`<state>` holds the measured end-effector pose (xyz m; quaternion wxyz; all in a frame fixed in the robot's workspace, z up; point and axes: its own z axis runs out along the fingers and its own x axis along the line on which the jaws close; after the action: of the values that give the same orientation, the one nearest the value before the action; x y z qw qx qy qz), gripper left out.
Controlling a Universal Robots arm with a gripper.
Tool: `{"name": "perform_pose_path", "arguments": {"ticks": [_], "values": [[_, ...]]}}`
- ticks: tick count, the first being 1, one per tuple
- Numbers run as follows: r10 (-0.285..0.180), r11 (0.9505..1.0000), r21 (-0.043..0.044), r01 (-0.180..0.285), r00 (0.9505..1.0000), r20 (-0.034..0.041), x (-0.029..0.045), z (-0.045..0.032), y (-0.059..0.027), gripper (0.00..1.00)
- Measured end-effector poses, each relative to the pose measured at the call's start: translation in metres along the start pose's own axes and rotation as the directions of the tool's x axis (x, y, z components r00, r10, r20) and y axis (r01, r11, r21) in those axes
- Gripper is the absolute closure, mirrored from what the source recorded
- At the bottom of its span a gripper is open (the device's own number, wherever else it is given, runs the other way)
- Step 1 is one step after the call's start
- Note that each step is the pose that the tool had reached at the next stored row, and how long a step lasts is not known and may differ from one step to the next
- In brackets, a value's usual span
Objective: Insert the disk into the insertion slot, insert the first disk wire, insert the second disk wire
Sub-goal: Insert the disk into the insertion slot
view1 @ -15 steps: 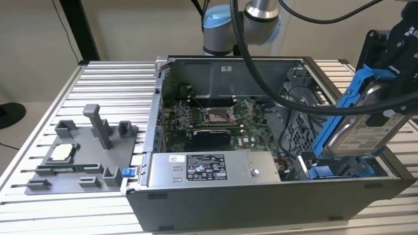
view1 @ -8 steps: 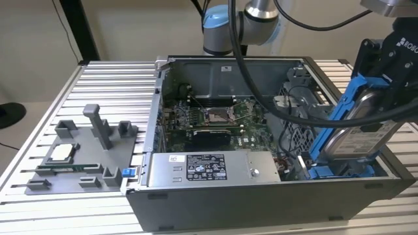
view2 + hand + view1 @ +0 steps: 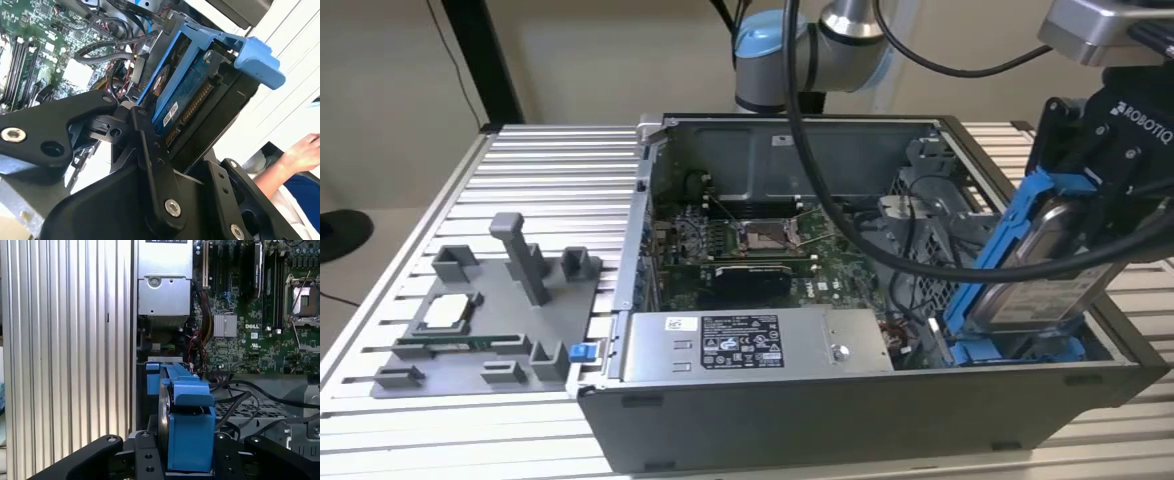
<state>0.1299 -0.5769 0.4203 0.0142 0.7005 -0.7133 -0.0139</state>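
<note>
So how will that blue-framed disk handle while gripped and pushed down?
The disk looks like rigid metal, so it probably won't flex. It is likely heavy for its size. Its blue plastic frame, where the gripper clamps, may give slightly or slip.

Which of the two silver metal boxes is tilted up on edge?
The disk, blue-framed, stands tilted in the gripper at the exterior view's right. The grey power supply box lies flat in the case.

Clamps the disk (image 3: 1047,295) between the gripper (image 3: 1107,215) jaws, steeply tilted, lower end down at the blue slot (image 3: 1014,352) inside the open computer case (image 3: 854,420), on the exterior view's right. Shows a grey fixture (image 3: 494,320) on the ribbed desk (image 3: 547,170) beside it.
</note>
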Motion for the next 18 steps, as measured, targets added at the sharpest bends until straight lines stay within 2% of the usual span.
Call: {"name": "perform_pose_path", "arguments": {"ticks": [8, 13, 18], "values": [[0.000, 1.0000, -0.0002, 0.000, 1.0000, 0.0094, -0.0039, 0.0064, -0.0002, 1.00], [0.000, 1.0000, -0.0002, 0.000, 1.0000, 0.0091, -0.0040, 0.0096, -0.0036, 1.00], [0.000, 1.0000, -0.0006, 0.000, 1.0000, 0.0091, -0.0040, 0.0181, -0.0041, 1.00]]}}
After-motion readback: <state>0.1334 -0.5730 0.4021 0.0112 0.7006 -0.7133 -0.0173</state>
